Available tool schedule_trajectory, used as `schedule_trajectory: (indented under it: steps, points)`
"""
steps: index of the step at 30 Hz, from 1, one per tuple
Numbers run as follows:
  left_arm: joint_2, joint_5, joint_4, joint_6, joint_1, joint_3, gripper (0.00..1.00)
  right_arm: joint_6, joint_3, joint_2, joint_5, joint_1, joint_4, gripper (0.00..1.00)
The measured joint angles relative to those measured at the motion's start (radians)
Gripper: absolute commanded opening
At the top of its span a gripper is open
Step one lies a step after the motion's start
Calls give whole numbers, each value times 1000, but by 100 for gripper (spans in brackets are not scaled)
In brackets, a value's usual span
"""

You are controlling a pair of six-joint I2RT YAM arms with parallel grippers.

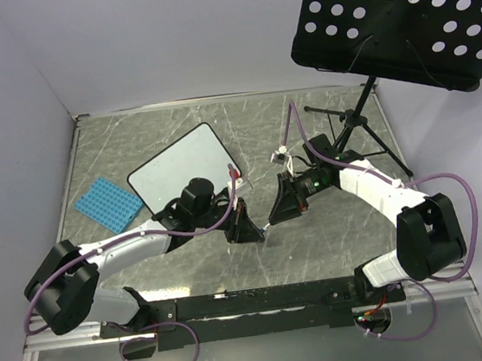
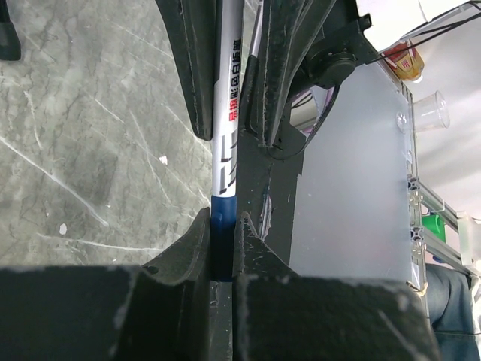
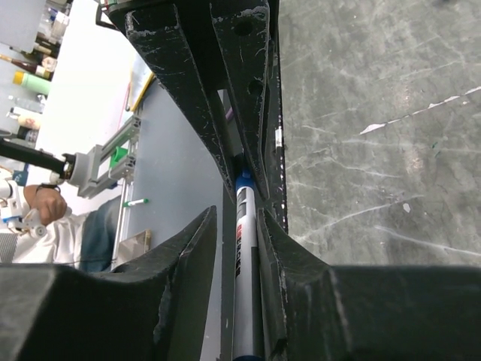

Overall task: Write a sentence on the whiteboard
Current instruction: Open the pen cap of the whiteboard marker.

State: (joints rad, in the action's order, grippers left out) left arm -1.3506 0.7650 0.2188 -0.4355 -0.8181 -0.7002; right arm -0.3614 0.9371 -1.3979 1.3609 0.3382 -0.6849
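Whiteboard [image 1: 178, 166] still blank; left gripper [image 2: 223, 226] clenches the marker [image 2: 227, 143] by its blue end, right gripper [image 3: 240, 226] flanks the barrel, grip unclear: seemingly uncapping, which next needs a straight pull apart.

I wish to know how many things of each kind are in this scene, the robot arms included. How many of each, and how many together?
Whiteboard: 1
Marker: 1
Blue studded plate: 1
Music stand: 1
Robot arms: 2
Total: 6
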Motion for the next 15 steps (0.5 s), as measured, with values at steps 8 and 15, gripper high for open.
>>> schedule_trajectory:
  steps: [8, 15]
  points:
    - [-3, 18, 8, 0, 1, -2, 1, -29, 16, -8, -11, 2, -27, 13]
    - [-3, 24, 10, -4, 1, -2, 1, -61, 30, -19, -10, 3, -64, 0]
